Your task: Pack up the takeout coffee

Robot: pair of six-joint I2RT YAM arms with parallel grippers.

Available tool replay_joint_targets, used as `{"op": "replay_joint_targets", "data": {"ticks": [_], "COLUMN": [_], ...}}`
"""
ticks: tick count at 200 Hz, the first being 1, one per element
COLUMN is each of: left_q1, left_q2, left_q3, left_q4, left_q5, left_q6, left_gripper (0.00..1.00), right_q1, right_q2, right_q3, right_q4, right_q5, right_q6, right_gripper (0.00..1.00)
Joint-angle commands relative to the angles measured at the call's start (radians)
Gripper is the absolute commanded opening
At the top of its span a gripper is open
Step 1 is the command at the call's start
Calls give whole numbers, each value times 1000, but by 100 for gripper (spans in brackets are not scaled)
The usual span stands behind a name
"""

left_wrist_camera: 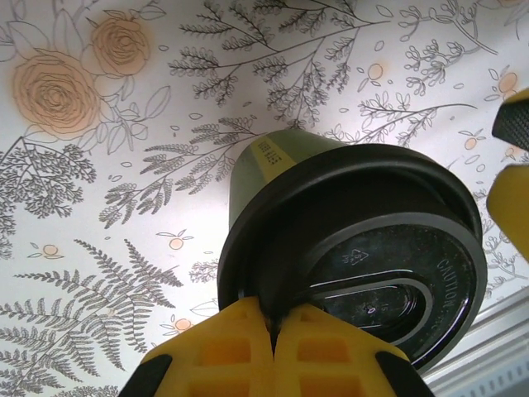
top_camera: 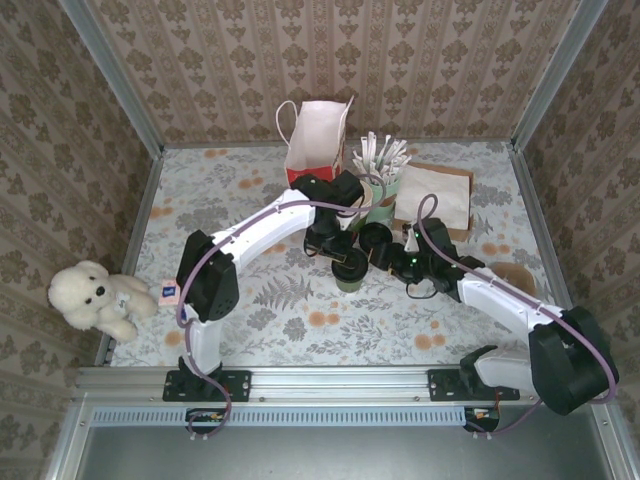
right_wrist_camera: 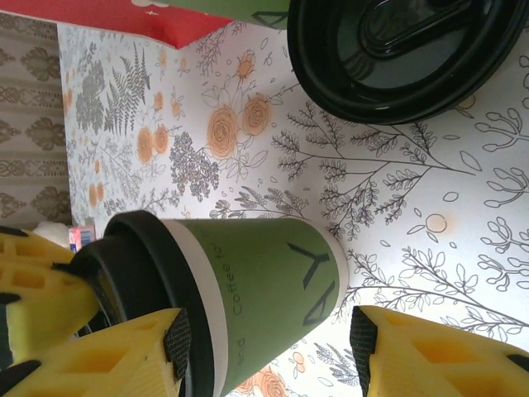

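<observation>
green takeout coffee [right_wrist_camera: 264,281] with black lid [left_wrist_camera: 372,248] on pale floral tablecloth [top_camera: 300,310].

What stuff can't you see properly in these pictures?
- Inside the takeout coffee: its black lid covers it, left wrist view.
- The printing on the cup's wall: curves out of sight around the side, right wrist view.
- The other black lid: cut by the top edge, right wrist view.
- Inside the gift bag: its own walls hide the bottom, top view.
</observation>
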Motion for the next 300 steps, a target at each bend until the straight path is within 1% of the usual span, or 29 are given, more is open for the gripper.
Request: {"op": "replay_joint_targets", "data": {"ticks": [1,39,56,85,89,107,139,146,168,180,201,224,256,281,300], "left_q1": [-18,-19,-22,-22,-23,-31,-21,-17,-13,-11,-12,-18,-24,-28,-28], "left_q2": [62,64,64,96,102,110,108,107,103,109,138,137,140,142,144], "left_q3": [-14,-15,-33,-128,-136,-145,-76,-54,3,27,89,104,136,152,152], "left_q4": [-56,-65,-49,-5,-5,-11,-60,-69,-87,-88,-115,-111,-119,-132,-133], "left_q5": [45,45,47,90,93,91,56,51,13,-14,-12,-10,-2,-10,-9], "left_q6": [30,22,17,4,3,4,32,36,52,57,62,59,48,51,47], "left_gripper": [0,0,0,0,0,0,0,0,0,0,0,0,0,0,0], "right_q1": [-2,-2,-3,-3,-3,0,0,0,0,0,0,0,0,1,-1], "right_q2": [44,103,120,146,173,183,160,117,81,82,91,79,77,112,146], "right_q3": [29,7,-6,-33,-38,-39,15,23,36,41,56,77,105,84,87], "right_q4": [15,64,44,-13,-15,-23,-64,-56,-25,-9,-15,-11,-48,-54,-122], "right_q5": [-97,-128,-117,-66,-66,-76,-72,-78,-111,-154,-182,-214,-197,-192,-182], "right_q6": [-17,12,1,-11,-6,3,-28,-27,-18,-18,1,9,-21,-37,-94], "right_gripper": [57,56,56,55,55,55,57,58,60,63,63,66,68,68,69]}}
